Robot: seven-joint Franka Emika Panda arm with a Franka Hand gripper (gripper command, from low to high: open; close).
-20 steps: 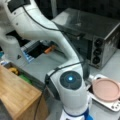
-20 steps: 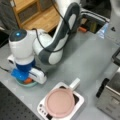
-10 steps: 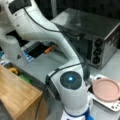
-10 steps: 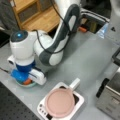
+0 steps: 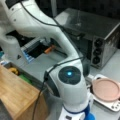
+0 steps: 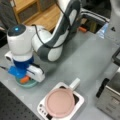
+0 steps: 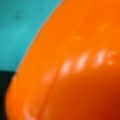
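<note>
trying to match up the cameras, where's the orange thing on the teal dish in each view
Front view: the orange object lies at lower left on the teal dish, under the blue gripper.
Front view: not in it; the arm's body hides that spot.
Wrist view: the orange object fills most of the picture, teal dish at upper left.
Shared landmark: the pink plate shows in both front views.

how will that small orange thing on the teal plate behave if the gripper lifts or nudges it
The small glossy orange object looks rounded and smooth, so it may slip or roll off the shallow teal plate if nudged. Its sheen suggests hard plastic, so probably stiff and light. The gripper sits right over it in a front view, where the piece looks elongated, so rolling would likely go one way.
</note>
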